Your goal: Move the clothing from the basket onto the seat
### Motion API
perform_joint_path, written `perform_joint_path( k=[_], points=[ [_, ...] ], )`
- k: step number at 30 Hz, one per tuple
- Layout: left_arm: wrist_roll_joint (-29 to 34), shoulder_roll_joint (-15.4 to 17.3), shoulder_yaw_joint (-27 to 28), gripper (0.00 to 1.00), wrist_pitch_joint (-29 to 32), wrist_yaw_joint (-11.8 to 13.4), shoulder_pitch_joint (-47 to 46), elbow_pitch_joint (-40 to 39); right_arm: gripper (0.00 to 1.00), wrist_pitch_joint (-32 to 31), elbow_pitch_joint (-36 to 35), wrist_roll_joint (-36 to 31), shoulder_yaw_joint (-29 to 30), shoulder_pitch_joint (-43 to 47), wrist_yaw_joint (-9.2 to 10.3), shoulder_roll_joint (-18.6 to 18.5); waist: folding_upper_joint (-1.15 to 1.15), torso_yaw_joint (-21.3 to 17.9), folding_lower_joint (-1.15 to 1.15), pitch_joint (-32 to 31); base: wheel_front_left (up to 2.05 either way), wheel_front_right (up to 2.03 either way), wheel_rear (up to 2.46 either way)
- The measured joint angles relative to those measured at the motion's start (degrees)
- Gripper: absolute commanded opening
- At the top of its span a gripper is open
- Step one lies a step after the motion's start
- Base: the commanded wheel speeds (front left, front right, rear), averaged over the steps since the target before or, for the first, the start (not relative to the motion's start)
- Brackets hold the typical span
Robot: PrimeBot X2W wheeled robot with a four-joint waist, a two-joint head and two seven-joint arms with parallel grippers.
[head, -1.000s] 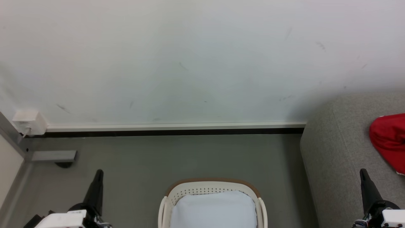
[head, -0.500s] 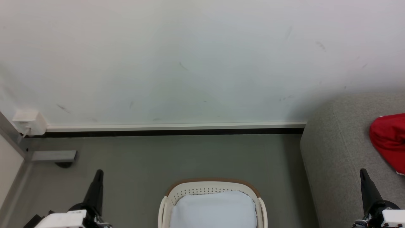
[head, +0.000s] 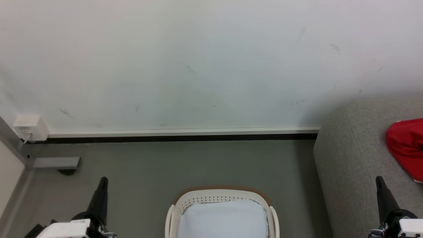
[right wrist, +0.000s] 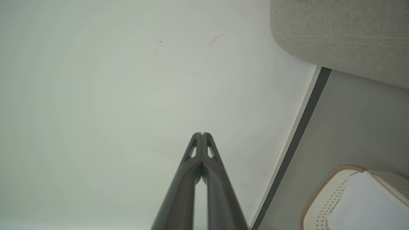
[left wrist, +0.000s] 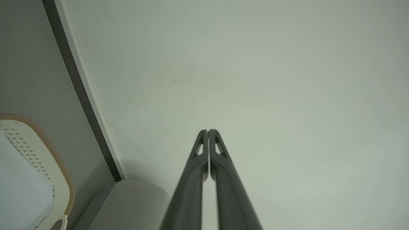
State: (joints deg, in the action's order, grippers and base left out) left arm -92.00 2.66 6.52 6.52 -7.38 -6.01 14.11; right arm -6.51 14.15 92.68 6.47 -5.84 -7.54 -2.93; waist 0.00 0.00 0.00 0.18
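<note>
The robot is facing a pale wall (head: 198, 66) and is looking down at a grey floor (head: 198, 162). The basket (head: 220, 189) is standing on this floor at the bottom middle of the head view, between the two arms, and the picture's lower edge is cutting it. Inside the basket a pale bluish-white pad (head: 223, 218) is lying flat and is covering the part of the inside that can be seen. The clothing (head: 405, 148), a bright red piece, is lying on the seat (head: 350, 158) at the right side, well apart from the basket. The picture's right edge is cutting it, so its full shape cannot be told. The seat's rounded end is facing the side where the basket is standing.

The left gripper (head: 103, 180) is pointing up at the lower left, over the floor. In the left wrist view its two long fingers (left wrist: 193, 179) are pressing together at the tips, with nothing between them. The right gripper (head: 379, 180) is pointing up at the lower right, in front of the seat's grey fabric. In the right wrist view its fingers (right wrist: 183, 185) are also lying tip against tip, holding nothing, and are pointing toward the wall. A small white box (head: 30, 127) is sitting at the foot of the wall at the far left.
</note>
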Motion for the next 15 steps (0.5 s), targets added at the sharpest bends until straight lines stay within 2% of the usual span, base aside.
perform_joint_path(
  k=[15],
  points=[
    [0.0, 0.0, 0.0, 0.00, 0.0, 0.0, 0.0, 0.0, 0.00, 0.0, 0.0, 0.0, 0.0, 0.0, 0.00, 0.0, 0.00, 0.0, 0.00, 0.0, 0.00, 0.00, 0.00]
  ],
)
